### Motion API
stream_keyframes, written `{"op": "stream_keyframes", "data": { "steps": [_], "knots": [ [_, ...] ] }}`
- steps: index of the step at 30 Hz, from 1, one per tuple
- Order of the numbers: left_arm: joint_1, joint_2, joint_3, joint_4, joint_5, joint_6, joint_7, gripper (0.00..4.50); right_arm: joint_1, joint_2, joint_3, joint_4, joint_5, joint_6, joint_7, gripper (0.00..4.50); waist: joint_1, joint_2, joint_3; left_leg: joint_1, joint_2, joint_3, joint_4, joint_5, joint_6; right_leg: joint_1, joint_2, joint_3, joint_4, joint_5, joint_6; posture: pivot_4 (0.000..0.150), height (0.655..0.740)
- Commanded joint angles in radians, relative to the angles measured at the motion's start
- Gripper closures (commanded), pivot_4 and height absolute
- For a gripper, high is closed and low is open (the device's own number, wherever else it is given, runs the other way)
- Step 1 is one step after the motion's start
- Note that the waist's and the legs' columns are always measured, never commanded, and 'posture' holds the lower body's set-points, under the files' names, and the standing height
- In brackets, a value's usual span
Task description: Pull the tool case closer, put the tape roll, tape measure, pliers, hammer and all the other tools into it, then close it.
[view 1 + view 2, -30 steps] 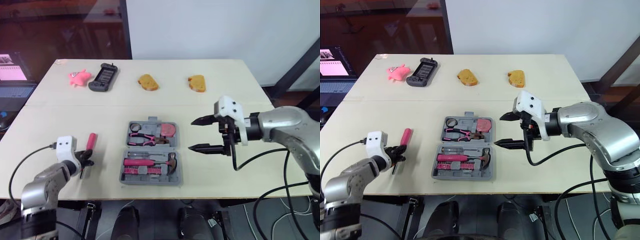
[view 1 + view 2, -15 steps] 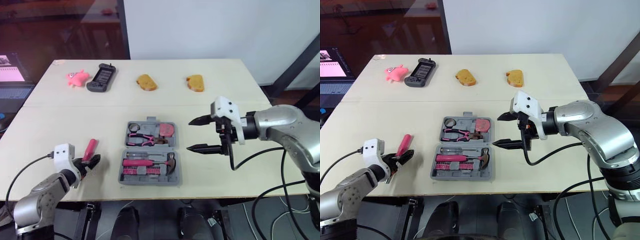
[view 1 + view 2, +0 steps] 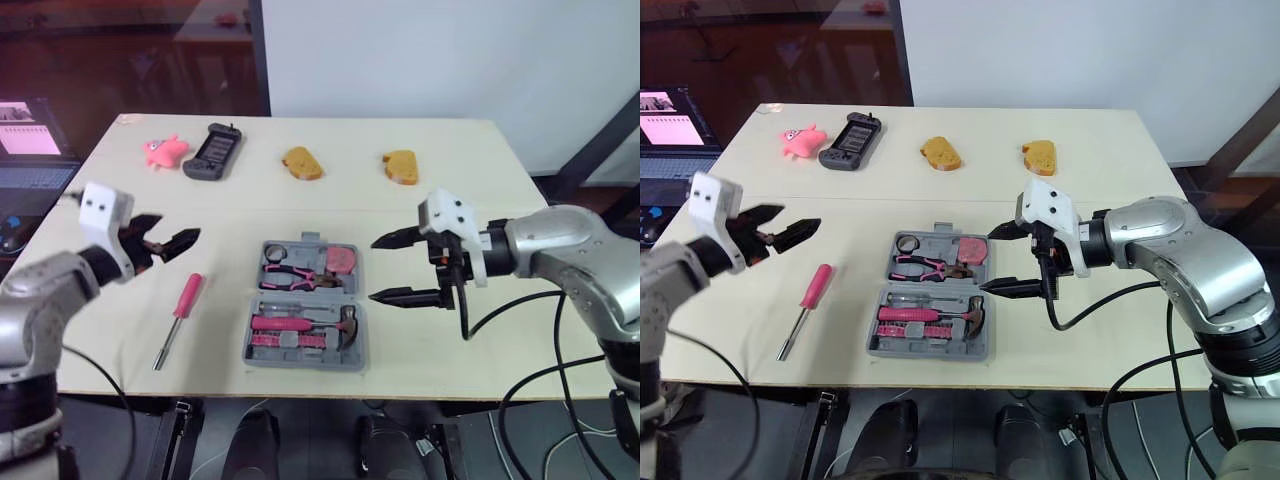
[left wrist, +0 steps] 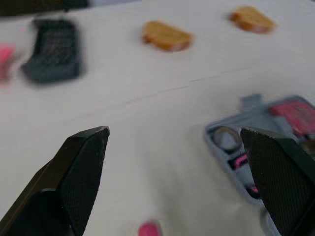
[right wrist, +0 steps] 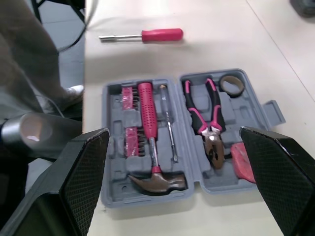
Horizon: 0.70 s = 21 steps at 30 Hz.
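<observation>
Grey tool case (image 3: 305, 364) is lying open and flat in the lower centre of the frame, its lower rim sitting near the surface's (image 3: 450, 200) front edge. Upper half is holding one tape roll (image 3: 277, 252), one pair of pink-handled pliers (image 3: 285, 280) and one pink tape measure (image 3: 340, 261). Lower half is holding one hammer (image 3: 300, 324) with a pink grip, one slim screwdriver (image 5: 169, 130) and pink bit rows (image 5: 130, 142). One red-handled screwdriver (image 3: 178, 318) is lying out on the surface left of the case, clear of it, shaft pointing to the lower edge of the frame. Left hand (image 3: 175, 232) is hovering at centre left, above the red screwdriver in the frame, fingers spread and gripping nothing. Right hand (image 3: 374, 270) is hanging just right of the case, fingers spread wide, empty, tips pointing at the case's right rim. Bare surface is showing right of the case and in a wide band across the middle of the frame. Along the top of the frame are sitting one pink toy (image 3: 165, 150), one black handheld device (image 3: 212, 152) and two bread slices (image 3: 301, 163) (image 3: 400, 166), all well apart from the case. A laptop (image 3: 25, 150) is showing at the left edge.
</observation>
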Motion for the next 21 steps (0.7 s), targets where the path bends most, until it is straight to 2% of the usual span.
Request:
{"op": "stream_keyframes", "data": {
  "steps": [1,3,7,10,13,17,21],
  "knots": [
    [-0.016,0.101,-0.143,0.092,0.131,-0.288,-0.264,0.05,-0.026,-0.001,-0.021,-0.041,0.024,0.009,0.002,0.00,-0.005,0.001,0.001,0.000,0.000,0.000,-0.001,0.000,0.000,-0.001,0.000,0.000,0.000,0.000,0.000,0.150,0.7207],
    [-0.106,0.113,-0.237,0.234,0.257,-0.573,-0.360,0.05,-0.019,-0.002,-0.025,-0.052,0.024,0.012,-0.007,0.00,0.001,0.001,0.001,0.000,0.000,0.000,-0.004,0.000,0.000,-0.003,0.000,0.000,0.001,0.000,0.000,0.150,0.7207],
    [-0.287,0.112,-0.408,0.486,0.419,-0.964,-0.563,0.05,-0.019,-0.002,-0.024,-0.056,0.022,0.016,-0.020,0.00,0.011,0.001,0.001,-0.003,0.000,0.001,-0.003,0.001,-0.002,-0.005,0.000,0.000,0.002,0.001,-0.001,0.150,0.7207],
    [-0.426,0.091,-0.515,0.679,0.490,-1.410,-0.731,0.05,-0.011,-0.016,-0.038,-0.072,0.033,0.026,-0.022,0.00,0.010,0.001,0.001,-0.013,0.000,0.001,0.003,0.002,-0.002,-0.011,0.000,0.000,0.002,0.001,0.000,0.150,0.7207],
    [-0.530,0.075,-0.596,0.866,0.606,-1.768,-0.720,0.05,-0.012,-0.022,-0.038,-0.077,0.034,0.033,-0.019,0.00,0.010,0.001,0.001,-0.017,0.000,0.001,0.005,0.002,-0.002,-0.015,0.000,0.000,0.002,0.003,0.003,0.150,0.7207],
    [-0.613,0.079,-0.684,1.014,0.709,-2.090,-0.670,0.05,-0.023,-0.024,-0.034,-0.082,0.045,0.046,-0.011,0.00,0.007,0.001,0.001,-0.016,0.000,0.001,0.005,0.002,-0.002,-0.015,0.000,0.000,0.003,0.004,0.004,0.150,0.7207],
    [-0.661,0.090,-0.702,1.095,0.921,-2.270,-0.560,0.05,-0.038,-0.018,-0.022,-0.073,0.045,0.046,-0.003,0.00,0.009,0.001,0.001,-0.016,0.001,0.000,0.005,0.002,-0.002,-0.015,0.000,0.000,0.003,0.004,0.004,0.150,0.7207]
  ]
}}
